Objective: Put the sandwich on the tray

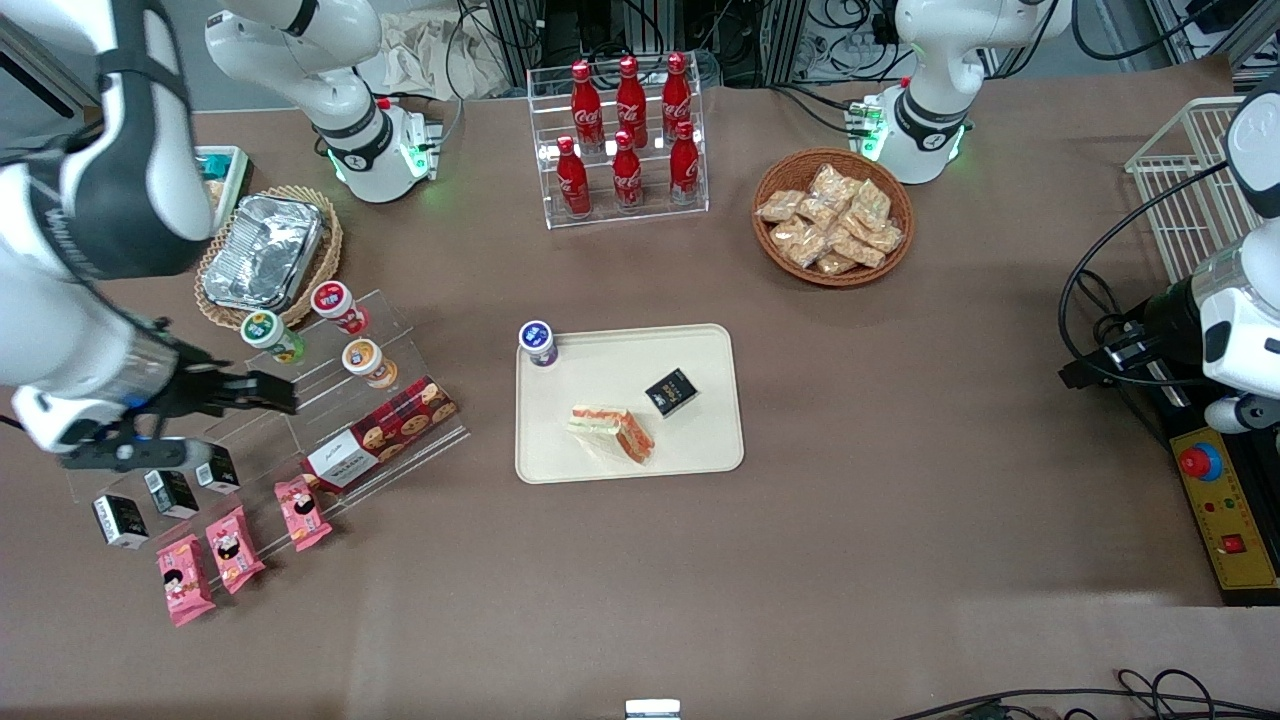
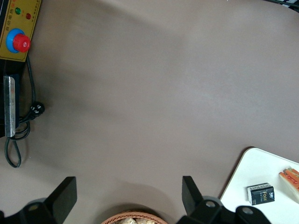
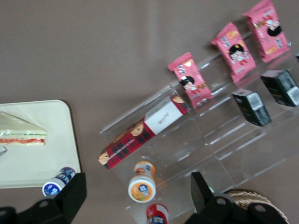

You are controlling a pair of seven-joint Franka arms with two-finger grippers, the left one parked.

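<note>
The sandwich [image 1: 612,430], a clear-wrapped wedge with orange-red and green filling, lies flat on the cream tray [image 1: 630,465] in the middle of the table, in the part of the tray nearer the front camera. The right wrist view shows the sandwich [image 3: 23,133] on the tray [image 3: 44,161] too, and the left wrist view catches the tray's corner [image 2: 252,168]. My gripper [image 1: 280,392] hangs open and holds nothing. It is above the clear stepped stand toward the working arm's end of the table, well apart from the tray. Seen from the wrist, the gripper [image 3: 138,183] is over an orange-capped bottle [image 3: 142,189].
A small black box [image 1: 671,391] and a blue-capped bottle [image 1: 538,343] also sit on the tray. The stepped stand [image 1: 400,440] carries small bottles, a cookie box [image 1: 380,435], pink packets and black boxes. A foil pan [image 1: 265,250], a cola rack [image 1: 625,140] and a snack basket [image 1: 833,215] stand farther from the camera.
</note>
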